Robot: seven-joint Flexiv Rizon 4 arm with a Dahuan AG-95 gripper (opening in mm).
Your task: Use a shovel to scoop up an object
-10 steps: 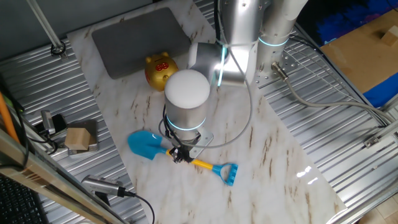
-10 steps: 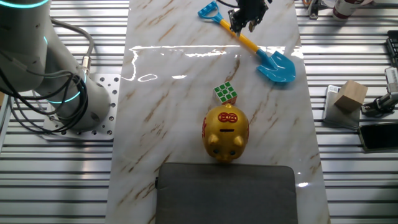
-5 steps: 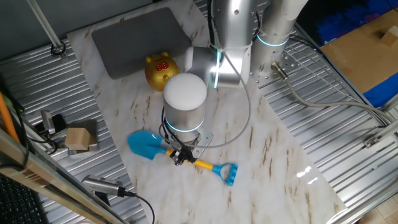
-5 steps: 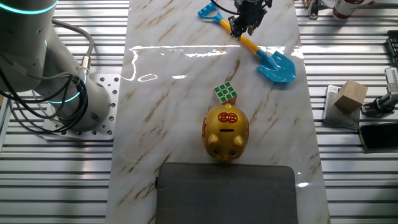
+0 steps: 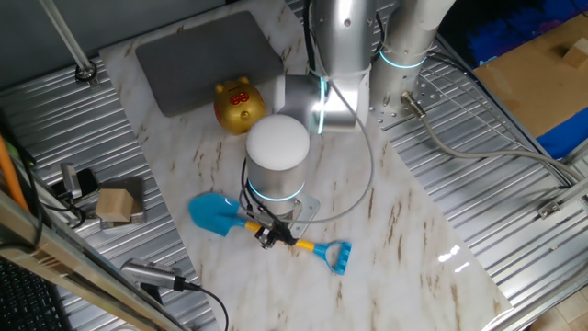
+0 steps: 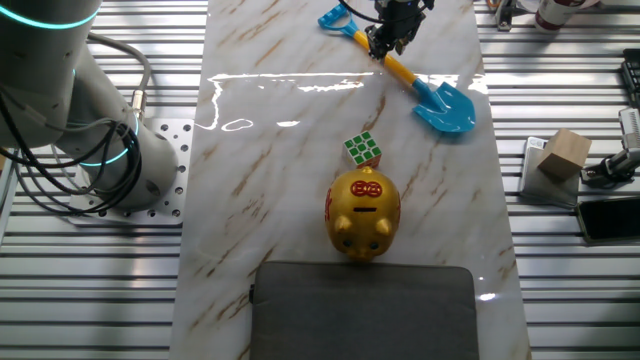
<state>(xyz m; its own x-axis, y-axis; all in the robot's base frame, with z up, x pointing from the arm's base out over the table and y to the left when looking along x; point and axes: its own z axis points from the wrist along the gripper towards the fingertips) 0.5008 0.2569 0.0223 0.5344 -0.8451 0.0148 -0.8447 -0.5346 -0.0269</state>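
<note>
The shovel [image 5: 213,213] lies flat on the marble board, light-blue blade to the left, yellow shaft and blue end loop to the right. In the other fixed view the shovel [image 6: 446,106] runs along the far edge. My gripper [image 5: 273,236] is down on the middle of the shaft, its fingers partly open. The object, a small coloured cube [image 6: 363,149], rests just beyond the golden pig, apart from the blade. The arm hides the cube in the first fixed view.
A golden pig bank [image 6: 364,213] stands mid-board, in front of a grey mat [image 6: 362,310]. A tan wooden block [image 6: 562,153] sits off the board on the ribbed metal table beside cables and clamps. The arm's base [image 6: 90,140] is at the left.
The gripper has lowered onto the shovel's shaft, its fingers still partly open. The shovel and the cube have stayed in place.
</note>
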